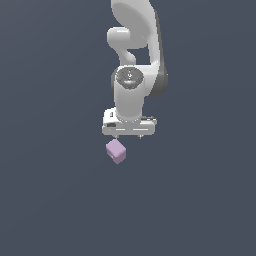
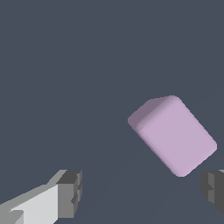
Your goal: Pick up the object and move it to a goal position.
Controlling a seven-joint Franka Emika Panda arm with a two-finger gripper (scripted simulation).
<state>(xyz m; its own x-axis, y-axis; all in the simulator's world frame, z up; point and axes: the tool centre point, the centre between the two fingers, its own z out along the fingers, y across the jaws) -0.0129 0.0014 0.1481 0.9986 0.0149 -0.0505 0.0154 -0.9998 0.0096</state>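
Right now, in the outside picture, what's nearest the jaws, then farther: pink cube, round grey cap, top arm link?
1. Pink cube, just below the jaws, toward the exterior view's left.
2. Round grey cap, above, on the wrist.
3. Top arm link, highest up.

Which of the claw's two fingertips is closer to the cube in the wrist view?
The dark fingertip cut off by the picture's edge sits just beside the lilac cube; the other fingertip, on its white finger, stands well apart.
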